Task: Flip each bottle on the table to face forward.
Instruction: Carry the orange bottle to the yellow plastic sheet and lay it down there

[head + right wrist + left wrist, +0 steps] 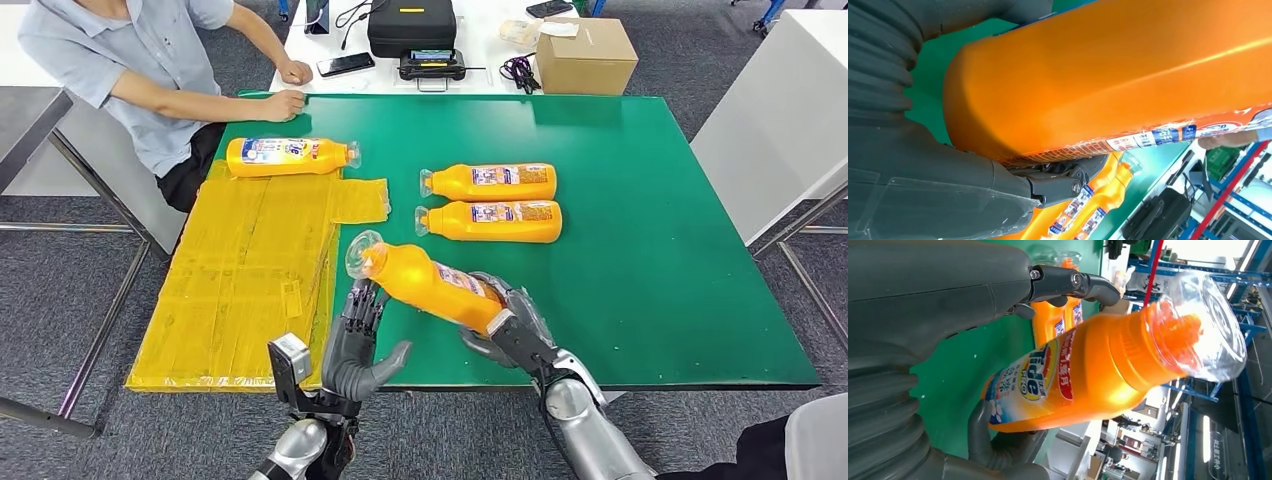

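Now we grip the orange plastic detergent bottle [430,285] by its base in our right hand [510,325], raised over the green table [680,250] for turning; our left hand [360,340] waits open-fingered beneath its neck.

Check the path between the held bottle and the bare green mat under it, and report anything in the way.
Nothing visible blocks it. The right hand holds the bottle tilted over bare green mat; the left hand sits under its neck, and the two lying bottles lie farther back.

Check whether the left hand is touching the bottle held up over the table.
Cannot tell. In the head view the left hand sits just below the raised bottle; neither that nor the left wrist view shows contact or gap plainly.
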Controlling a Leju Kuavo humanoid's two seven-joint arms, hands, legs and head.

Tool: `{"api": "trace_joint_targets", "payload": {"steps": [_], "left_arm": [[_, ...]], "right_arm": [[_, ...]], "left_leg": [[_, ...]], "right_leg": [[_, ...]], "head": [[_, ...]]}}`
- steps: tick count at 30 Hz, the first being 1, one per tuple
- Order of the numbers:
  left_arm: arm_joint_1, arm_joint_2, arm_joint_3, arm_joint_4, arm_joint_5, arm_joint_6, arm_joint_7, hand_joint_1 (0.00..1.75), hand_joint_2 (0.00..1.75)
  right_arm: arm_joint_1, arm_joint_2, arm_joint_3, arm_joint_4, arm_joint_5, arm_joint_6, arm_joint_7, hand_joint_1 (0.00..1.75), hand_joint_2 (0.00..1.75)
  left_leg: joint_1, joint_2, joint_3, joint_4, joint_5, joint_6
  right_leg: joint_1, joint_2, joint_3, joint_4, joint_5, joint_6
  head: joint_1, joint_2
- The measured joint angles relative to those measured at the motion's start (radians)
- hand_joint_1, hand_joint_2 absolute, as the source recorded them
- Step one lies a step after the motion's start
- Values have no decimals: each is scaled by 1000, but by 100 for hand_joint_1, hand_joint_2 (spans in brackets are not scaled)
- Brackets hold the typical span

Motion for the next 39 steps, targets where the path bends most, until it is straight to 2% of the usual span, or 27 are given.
{"api": "trace_joint_targets", "payload": {"steps": [5, 10, 15, 28, 33, 39], "left_arm": [[-12, -2, -5, 11, -19, 18, -1, 0, 175], [-37, -10, -3, 39, -39, 73, -12, 0, 175], [-53, -18, 8, 68, -23, 73, -10, 0, 175], [-75, -35, 23, 97, 15, 32, 2, 0, 175], [-75, -35, 24, 95, 80, -60, 37, 0, 175], [-74, -35, 25, 94, 93, -77, 46, 0, 175]], "right_arm": [[-6, 10, 18, 10, 12, 1, -3, 175, 175], [-13, 22, 45, 13, 22, -2, -4, 175, 175], [-18, 27, 70, 13, 31, -8, -3, 175, 175], [-34, 35, 101, 13, 29, -8, 0, 175, 175], [-36, 35, 101, 23, 18, -8, 2, 175, 175], [-39, 35, 101, 37, 16, -8, 2, 175, 175]], "left_leg": [[0, 0, 0, 0, 0, 0], [0, 0, 0, 0, 0, 0], [0, 0, 0, 0, 0, 0], [0, 0, 0, 0, 0, 0], [0, 0, 0, 0, 0, 0], [0, 0, 0, 0, 0, 0]], "right_leg": [[0, 0, 0, 0, 0, 0], [0, 0, 0, 0, 0, 0], [0, 0, 0, 0, 0, 0], [0, 0, 0, 0, 0, 0], [0, 0, 0, 0, 0, 0], [0, 0, 0, 0, 0, 0]], "head": [[0, 0], [0, 0], [0, 0], [0, 0], [0, 0], [0, 0]]}}
